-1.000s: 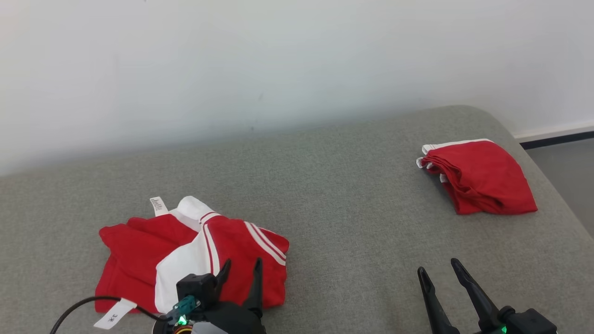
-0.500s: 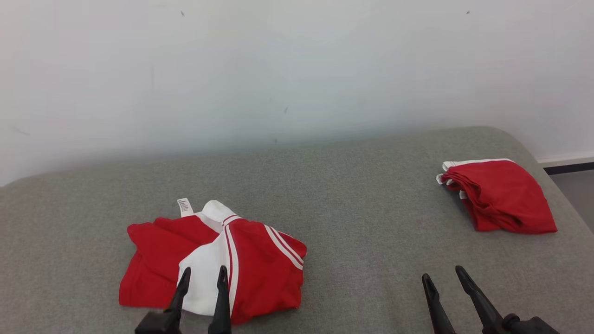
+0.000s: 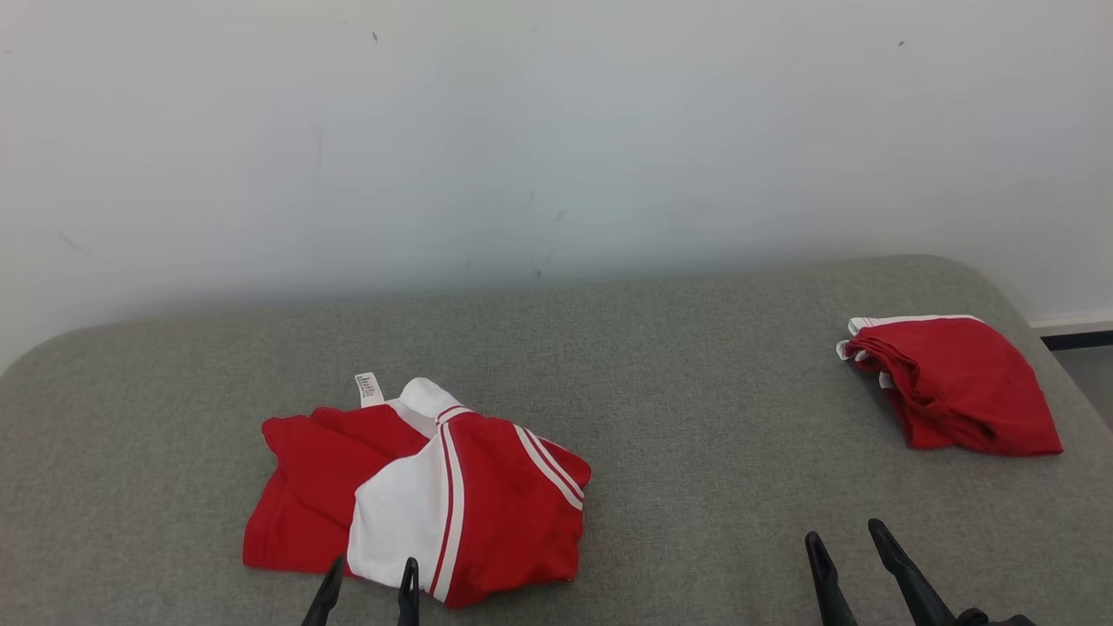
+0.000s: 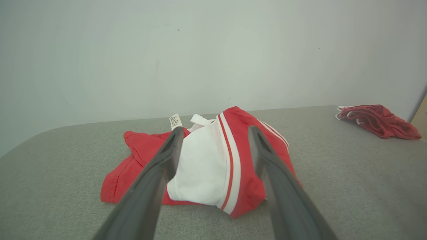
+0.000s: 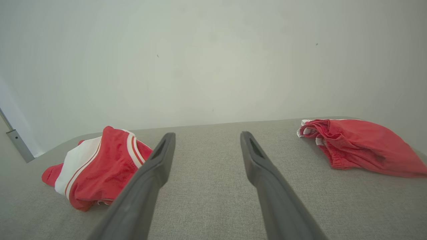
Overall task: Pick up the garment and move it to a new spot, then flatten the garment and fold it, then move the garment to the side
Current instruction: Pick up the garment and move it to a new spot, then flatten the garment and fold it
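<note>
**Garment lying crumpled at the near left, both grippers empty**

The garment (image 3: pixel 452 504) is lying in a loose heap on the grey cushion (image 3: pixel 696 391), at the near left. It is red, with a white panel and white stripes. A white label (image 3: pixel 369 389) is sticking up from its far edge. The label is carrying lines of dark print, too small to read. No brand is showing on the cloth.

The left gripper (image 3: pixel 373 562) is pointing at the garment's near edge with its jaws standing wide apart and nothing between them. Whether its tips are touching the cloth cannot be told.

The right gripper (image 3: pixel 843 530) is hovering over bare cushion at the near right, jaws likewise spread and empty, well apart from the garment.

A second red piece (image 3: pixel 956 382), folded and edged in white, is resting at the far right, near the cushion's rounded corner.
</note>
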